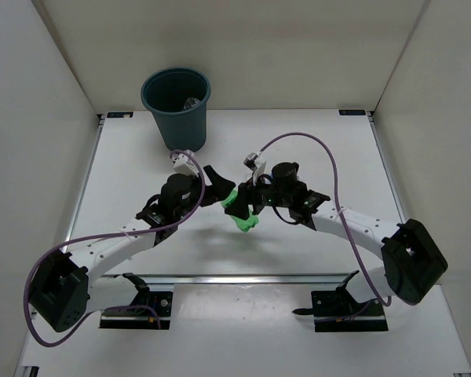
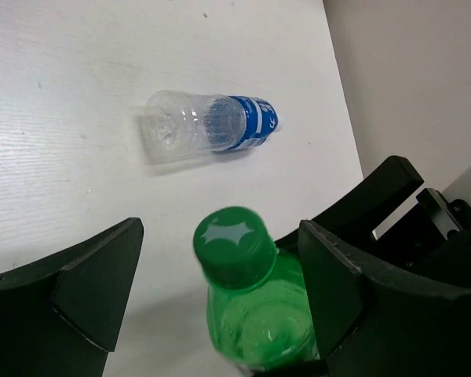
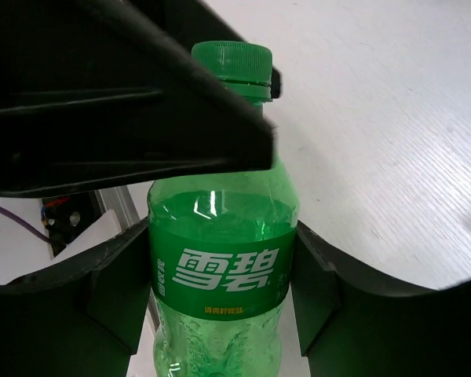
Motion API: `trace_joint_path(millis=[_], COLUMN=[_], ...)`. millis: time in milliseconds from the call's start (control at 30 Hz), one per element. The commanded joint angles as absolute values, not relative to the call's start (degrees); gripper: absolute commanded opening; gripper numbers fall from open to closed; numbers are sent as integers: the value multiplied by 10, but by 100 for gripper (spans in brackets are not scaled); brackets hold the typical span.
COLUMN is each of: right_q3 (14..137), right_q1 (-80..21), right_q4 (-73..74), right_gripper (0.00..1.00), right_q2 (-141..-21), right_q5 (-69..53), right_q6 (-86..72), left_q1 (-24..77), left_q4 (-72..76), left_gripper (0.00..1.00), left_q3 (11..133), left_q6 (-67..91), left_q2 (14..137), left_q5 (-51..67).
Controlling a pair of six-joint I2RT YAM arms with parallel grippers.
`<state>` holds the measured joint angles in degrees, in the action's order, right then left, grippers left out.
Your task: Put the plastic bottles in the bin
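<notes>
Handover, I judge. My right gripper (image 3: 220,290) clamps green bottle (image 3: 220,228) mid-table; left gripper (image 2: 224,283) spread wide around cap (image 2: 234,243). Next: close left, release right, carry to bin (image 1: 177,126). Blue-label bottle (image 2: 208,126) lies on table (image 2: 63,118) nearby.

Translucent green bottle (image 3: 220,271), green cap on, white-lettered green label, held in right gripper (image 3: 220,236) mid-table. Clear bottle (image 2: 208,126), blue label, lies on its side on the table. Dark teal bin (image 1: 151,100) stands upright at the back with 1 clear item (image 1: 191,102) inside.

Base of green bottle (image 3: 220,259) beyond bottom edge
</notes>
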<state>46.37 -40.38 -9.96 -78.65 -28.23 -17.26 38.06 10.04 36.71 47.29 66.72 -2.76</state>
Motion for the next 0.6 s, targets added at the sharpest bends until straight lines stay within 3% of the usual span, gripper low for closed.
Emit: trace_joint_path(millis=[0, 367, 400, 467, 567], right_q3=[503, 521, 521, 521, 522], right_q1=[-419, -426, -425, -426, -418], right_q4=[-138, -139, -138, -136, -132], right_gripper=[22, 22, 26, 44, 84], right_q2=[-803, -822, -824, -824, -817], right_q5=[-296, -260, -263, -270, -278], right_q6=[-170, -177, -177, -179, -179], left_q1=[386, 370, 365, 357, 344], left_q4=[120, 100, 100, 98, 82], left_gripper=[89, 36, 30, 24, 15], left_q3=[391, 385, 386, 390, 416], left_q6=[446, 439, 440, 437, 417], left_q2=[667, 670, 670, 668, 671], left_q5=[-56, -40, -35, -33, -37])
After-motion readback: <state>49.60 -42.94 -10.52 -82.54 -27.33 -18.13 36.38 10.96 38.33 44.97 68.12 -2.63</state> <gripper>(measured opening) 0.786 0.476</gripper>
